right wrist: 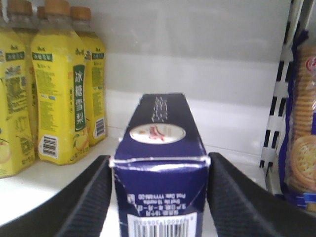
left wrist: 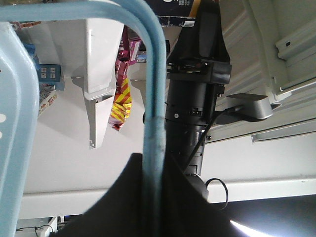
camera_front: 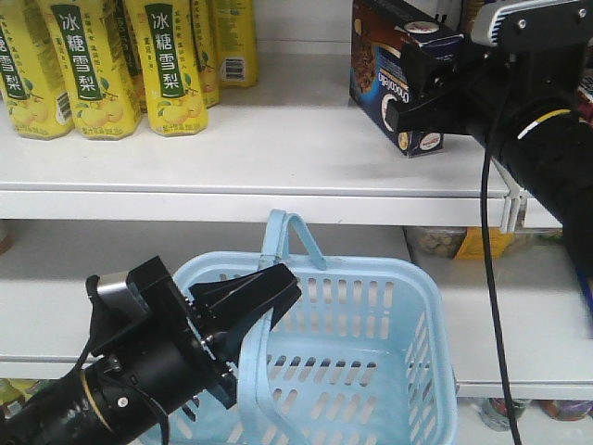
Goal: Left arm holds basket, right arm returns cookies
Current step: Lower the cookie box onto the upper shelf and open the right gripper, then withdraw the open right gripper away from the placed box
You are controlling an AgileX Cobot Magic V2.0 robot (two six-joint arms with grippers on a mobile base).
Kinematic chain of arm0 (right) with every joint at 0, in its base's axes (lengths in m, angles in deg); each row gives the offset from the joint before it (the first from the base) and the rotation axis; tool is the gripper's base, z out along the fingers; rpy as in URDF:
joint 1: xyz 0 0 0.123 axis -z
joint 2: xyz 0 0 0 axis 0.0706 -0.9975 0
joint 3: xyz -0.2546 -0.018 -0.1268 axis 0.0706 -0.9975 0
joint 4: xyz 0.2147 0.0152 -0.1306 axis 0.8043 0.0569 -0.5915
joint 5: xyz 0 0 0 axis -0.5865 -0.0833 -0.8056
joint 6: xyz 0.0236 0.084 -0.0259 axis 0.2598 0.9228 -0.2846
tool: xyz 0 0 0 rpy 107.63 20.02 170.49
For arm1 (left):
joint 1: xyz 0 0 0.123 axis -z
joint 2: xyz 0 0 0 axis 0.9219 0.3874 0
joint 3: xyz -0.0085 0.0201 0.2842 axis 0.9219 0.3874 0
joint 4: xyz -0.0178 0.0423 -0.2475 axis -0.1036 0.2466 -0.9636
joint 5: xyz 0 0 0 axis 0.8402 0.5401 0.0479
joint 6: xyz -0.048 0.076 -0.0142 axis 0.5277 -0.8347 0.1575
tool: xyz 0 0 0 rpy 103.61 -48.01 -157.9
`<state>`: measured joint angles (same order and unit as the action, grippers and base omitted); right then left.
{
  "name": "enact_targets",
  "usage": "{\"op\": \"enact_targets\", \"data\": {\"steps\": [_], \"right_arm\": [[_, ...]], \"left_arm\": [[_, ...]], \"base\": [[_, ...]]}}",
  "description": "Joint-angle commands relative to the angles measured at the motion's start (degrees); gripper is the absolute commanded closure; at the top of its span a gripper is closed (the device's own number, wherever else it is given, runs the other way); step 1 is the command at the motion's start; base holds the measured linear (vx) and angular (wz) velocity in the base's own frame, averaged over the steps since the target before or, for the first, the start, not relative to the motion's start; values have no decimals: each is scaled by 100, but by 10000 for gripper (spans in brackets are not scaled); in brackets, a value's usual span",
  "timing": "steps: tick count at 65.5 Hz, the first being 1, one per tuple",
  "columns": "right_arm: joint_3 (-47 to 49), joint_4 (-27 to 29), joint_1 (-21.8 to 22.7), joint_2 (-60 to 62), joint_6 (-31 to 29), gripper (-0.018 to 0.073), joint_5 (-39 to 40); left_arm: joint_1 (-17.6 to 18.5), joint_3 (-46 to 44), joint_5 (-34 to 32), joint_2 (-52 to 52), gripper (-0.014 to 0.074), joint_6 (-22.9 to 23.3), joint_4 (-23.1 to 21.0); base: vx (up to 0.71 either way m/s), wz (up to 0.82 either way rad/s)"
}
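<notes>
One light blue basket (camera_front: 371,362), slotted sides, one hoop handle: it arches over from the rear and is pinched at the front. The basket hangs in front of the lower shelf (camera_front: 519,315).

One left arm (camera_front: 102,399), black with a yellow ring, reaching up and right from the lower left corner. Its left gripper (camera_front: 246,301) has the fingers closed onto the handle; the left wrist view shows the bar running straight between the two dark fingers.

One right arm (camera_front: 547,139), black with a grey block on top, extended leftward over the upper shelf (camera_front: 278,158). Its right gripper (camera_front: 412,88) has the fingers (right wrist: 84,202) closed against both long sides of the box.

One cookies box (right wrist: 160,163), dark navy, round white-and-red logo on top, barcode on the near end; held upright at the right end of the upper shelf. Whether its base touches the shelf cannot be told.

Yellow pear drink bottles (camera_front: 171,65): at least four, upright in rows at the shelf's left, well apart from the box.

One biscuit pack (right wrist: 298,143) behind the white divider at right.
</notes>
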<state>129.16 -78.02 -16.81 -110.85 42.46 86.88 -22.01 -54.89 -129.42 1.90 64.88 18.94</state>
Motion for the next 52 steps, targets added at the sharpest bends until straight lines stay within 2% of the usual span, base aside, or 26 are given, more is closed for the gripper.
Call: {"op": "enact_targets", "data": {"steps": [1,16,29,38,47,52], "right_arm": [[177,-164,10,317,-25,160,225],[177,-197,-263,811,-27,160,-88],[177,-197,-262,1381,-27,197,-411],[177,-203,-256,1844,-114,314,-773],[159,-221,-217,2231,-330,489,-1146],[159,-249,-47,2442,-363,576,-1401]], "left_arm": [[-16,-196,-1486,-177,599,-22,-212],[-16,-196,-1486,-177,599,-22,-212],[-16,-196,-1486,-177,599,-22,-212],[-16,-196,-1486,-177,599,-22,-212],[-16,-196,-1486,-177,599,-22,-212],[-16,-196,-1486,-177,599,-22,-212]], "base": [[0,0],[0,0],[0,0],[0,0],[0,0],[0,0]]}}
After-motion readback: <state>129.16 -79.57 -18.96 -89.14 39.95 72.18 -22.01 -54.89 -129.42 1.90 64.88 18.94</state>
